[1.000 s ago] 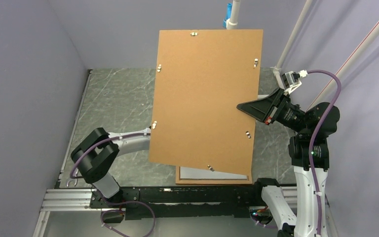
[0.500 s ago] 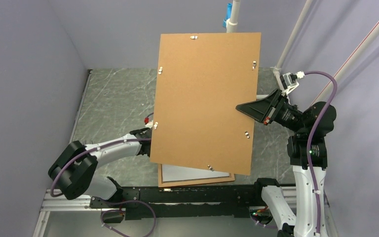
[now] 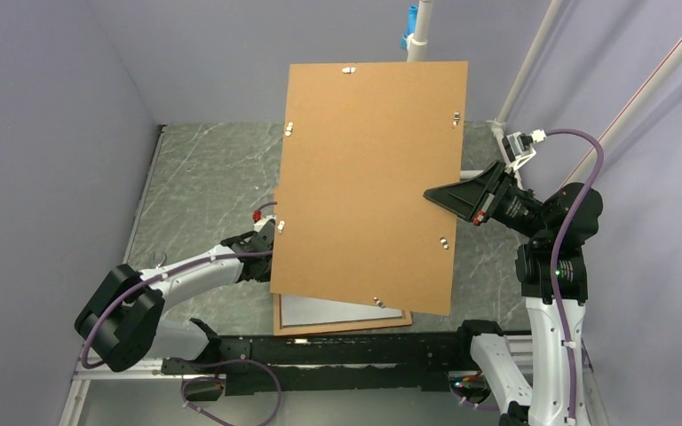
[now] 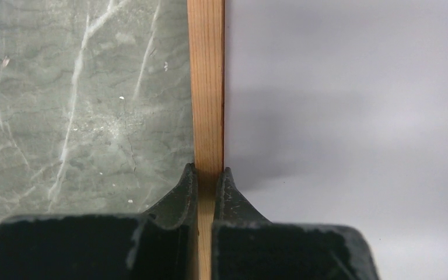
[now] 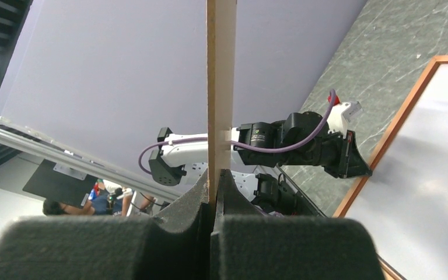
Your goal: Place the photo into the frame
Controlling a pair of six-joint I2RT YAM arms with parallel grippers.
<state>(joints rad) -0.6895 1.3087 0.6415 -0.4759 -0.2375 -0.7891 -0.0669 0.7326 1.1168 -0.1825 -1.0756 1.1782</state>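
Plain lavender-grey walls (image 3: 44, 133) closed in a dark grey-green marbled surface (image 3: 204, 177). A white pole (image 3: 422, 37) with a blue fitting (image 3: 408, 25) stood at the back, and an aluminium rail (image 3: 115, 362) ran along the near edge.

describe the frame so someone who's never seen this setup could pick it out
On the grey marble table, look beneath the big brown board that the right hand holds up. The frame lies flat there, its near end poking out, the left hand pinching its side. Unlike the plain board with metal clips, it is a thin orange-brown wooden rim around a pale surface.
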